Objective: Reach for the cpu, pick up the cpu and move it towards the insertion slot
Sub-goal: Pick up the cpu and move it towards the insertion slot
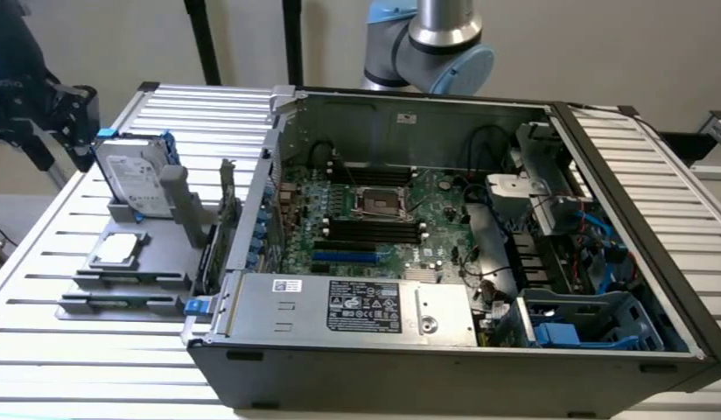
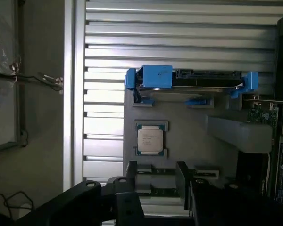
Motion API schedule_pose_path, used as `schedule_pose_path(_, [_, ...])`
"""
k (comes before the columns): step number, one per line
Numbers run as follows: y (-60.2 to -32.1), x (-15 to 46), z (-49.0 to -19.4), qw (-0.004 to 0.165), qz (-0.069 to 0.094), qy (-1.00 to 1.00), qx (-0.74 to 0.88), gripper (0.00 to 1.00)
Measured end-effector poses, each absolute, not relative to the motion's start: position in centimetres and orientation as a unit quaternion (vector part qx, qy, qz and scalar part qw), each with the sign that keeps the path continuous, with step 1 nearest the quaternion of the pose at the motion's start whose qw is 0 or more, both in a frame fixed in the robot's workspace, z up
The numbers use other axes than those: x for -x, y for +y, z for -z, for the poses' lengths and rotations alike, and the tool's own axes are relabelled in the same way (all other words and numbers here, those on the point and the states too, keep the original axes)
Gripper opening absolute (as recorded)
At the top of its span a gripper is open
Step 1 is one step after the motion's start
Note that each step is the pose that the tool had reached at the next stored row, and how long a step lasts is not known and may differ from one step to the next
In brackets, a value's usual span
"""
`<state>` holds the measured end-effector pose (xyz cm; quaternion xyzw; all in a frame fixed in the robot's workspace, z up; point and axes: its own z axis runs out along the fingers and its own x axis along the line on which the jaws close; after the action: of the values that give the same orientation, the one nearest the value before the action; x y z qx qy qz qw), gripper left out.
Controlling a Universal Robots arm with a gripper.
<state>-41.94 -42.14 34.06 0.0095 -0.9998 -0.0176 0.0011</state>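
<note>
The cpu [image 1: 118, 248] is a small silvery square chip lying flat in its holder on the grey fixture plate [image 1: 162, 262], outside the case on the exterior view's left. In the wrist view the cpu [image 2: 149, 141] sits just ahead of my gripper [image 2: 156, 166]. My two dark fingers [image 2: 132, 176] stand apart with nothing held between them, so the gripper is open and hovering above the plate, short of the chip. The insertion slot [image 1: 381, 203], a shiny-framed square socket, lies on the motherboard inside the open case, between the black memory slots.
An upright grey hard drive [image 1: 136, 179] with blue clips [image 2: 153, 76] stands on the plate beyond the cpu. Memory sticks [image 1: 118, 302] lie in the plate's near slots. The case wall [image 1: 249, 219] stands between the plate and the socket. The arm [image 1: 437, 44] rises behind the case.
</note>
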Motion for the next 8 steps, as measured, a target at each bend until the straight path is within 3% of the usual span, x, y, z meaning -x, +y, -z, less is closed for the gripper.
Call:
schedule_pose_path(2, [-42.1,41.9,-34.0,0.001,0.018,-1.000,-0.010,0.59])
schedule_pose_path(5, [-42.1,41.9,-33.5,0.001,0.018,-1.000,-0.010,0.65])
schedule_pose_path(6, [-42.1,41.9,-33.3,0.001,0.018,-1.000,-0.010,0.71])
schedule_pose_path(8, [-42.1,41.9,-33.0,0.001,0.018,-1.000,-0.010,0.71])
